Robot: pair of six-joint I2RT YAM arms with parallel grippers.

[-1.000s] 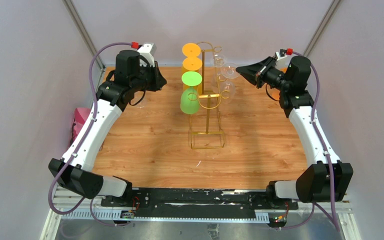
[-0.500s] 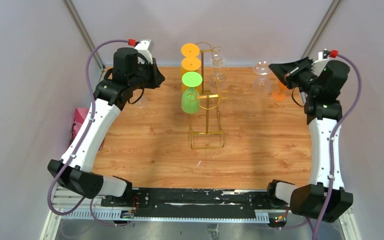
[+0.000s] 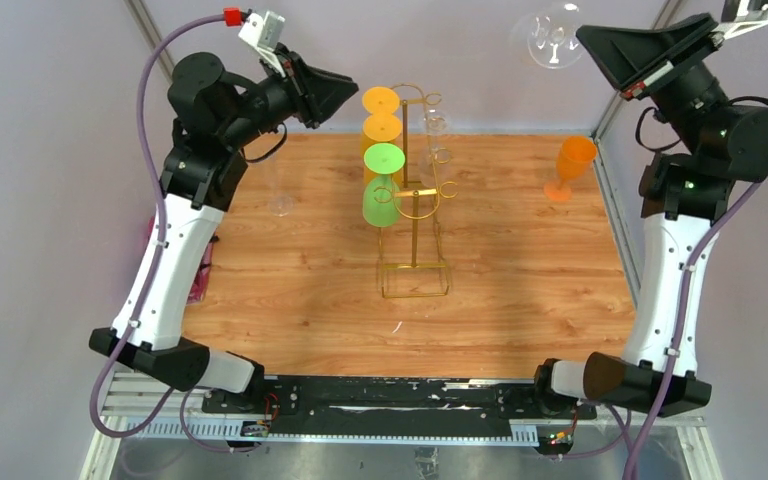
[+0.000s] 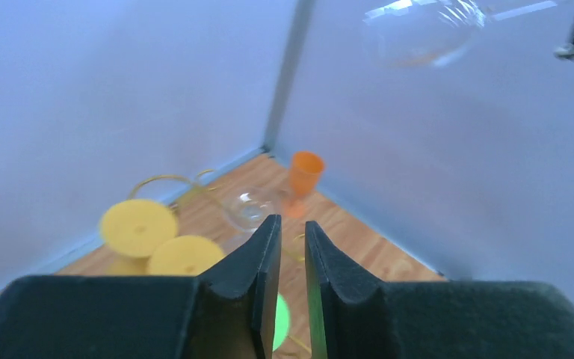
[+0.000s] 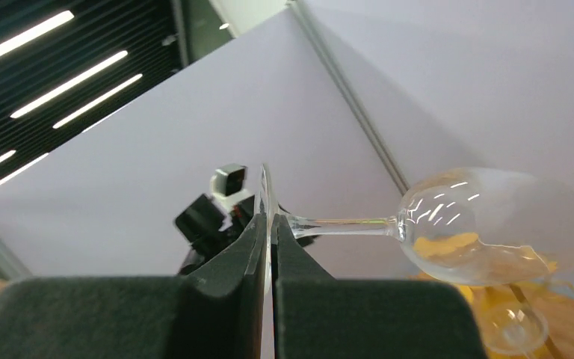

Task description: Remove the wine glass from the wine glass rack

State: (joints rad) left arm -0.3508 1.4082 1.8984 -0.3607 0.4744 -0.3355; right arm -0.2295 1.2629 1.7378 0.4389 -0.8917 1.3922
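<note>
My right tool (image 5: 269,224) is clamped on the clear wine glass (image 5: 493,224). It grips the flat foot, which stands edge-on between the two fingers. The stem goes out sideways and the bowl hangs in free air, so the glass lies about horizontal. I judge that the foot is gripped because it is the part which a hook of the rack leaves reachable.

Seen from above, the glass is high up at the far right, well apart from the wine glass rack (image 3: 417,230), which stands upright in the middle of the bench (image 3: 300,290). So the glass is off the rack. What remains, I think, is to hand it over to my left tool. In this the thin foot can slip between the fingers; this is the risk.

My left tool (image 4: 291,224) has its fingers a little apart, with nothing between them. It hovers high at the far left, near the coloured glasses (image 3: 384,157) that hang upside down on the rack, but it does not touch them
</note>
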